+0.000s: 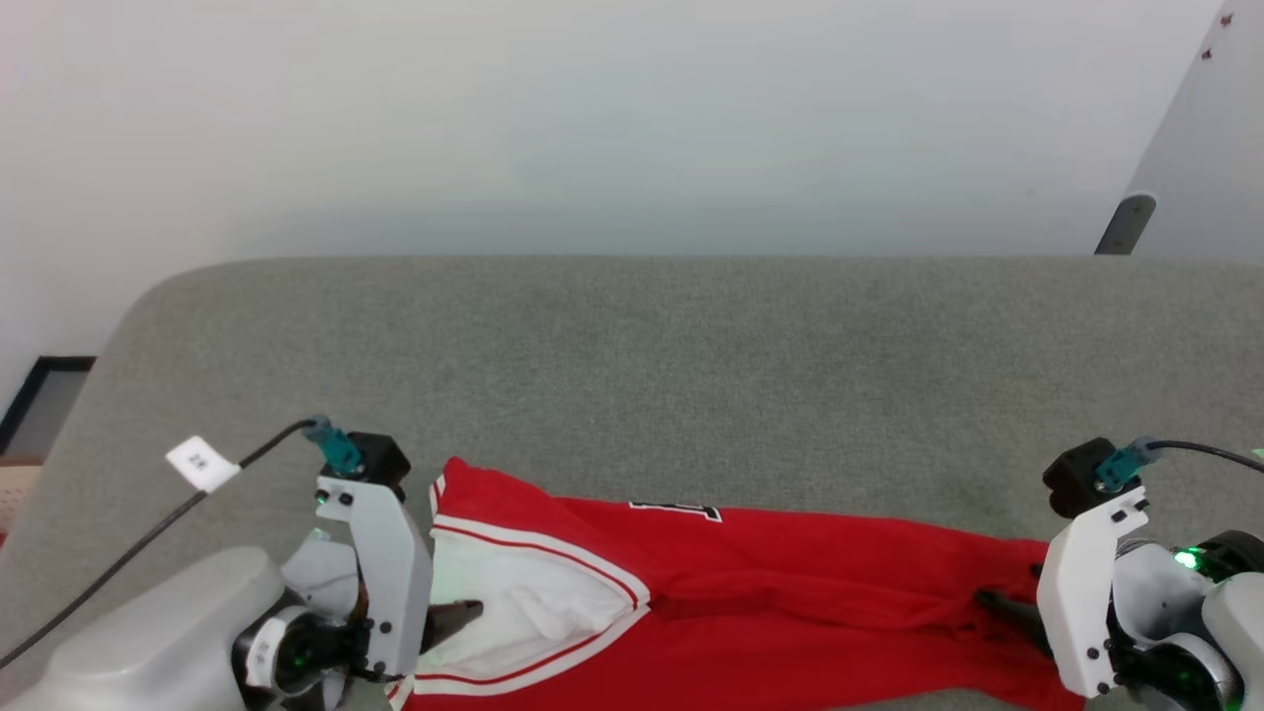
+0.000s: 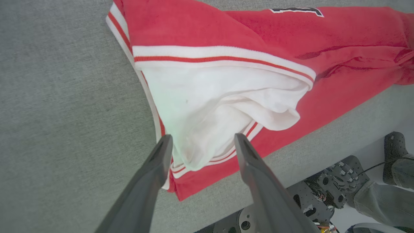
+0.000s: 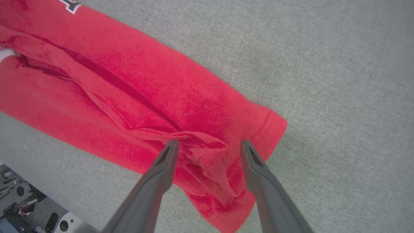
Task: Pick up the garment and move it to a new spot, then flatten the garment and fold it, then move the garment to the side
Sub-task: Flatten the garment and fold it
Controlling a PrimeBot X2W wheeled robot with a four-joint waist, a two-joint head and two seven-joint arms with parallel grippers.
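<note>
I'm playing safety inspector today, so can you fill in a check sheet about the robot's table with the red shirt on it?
Surface: grey, felt-like table.
Job's things: the garment, red with white showing inside the striped trim, lies bunched lengthwise along the near edge, not yet flattened.
Clutter: nothing seen.
Grippers: left end effector open, fingers either side of the white part; right end effector open over the rumpled red hem end.
Cables: black cable with a white tag at the left wrist; another black cable at the right wrist; both off the shirt.
Surroundings: pale wall behind the table; robot base below its near edge.
</note>
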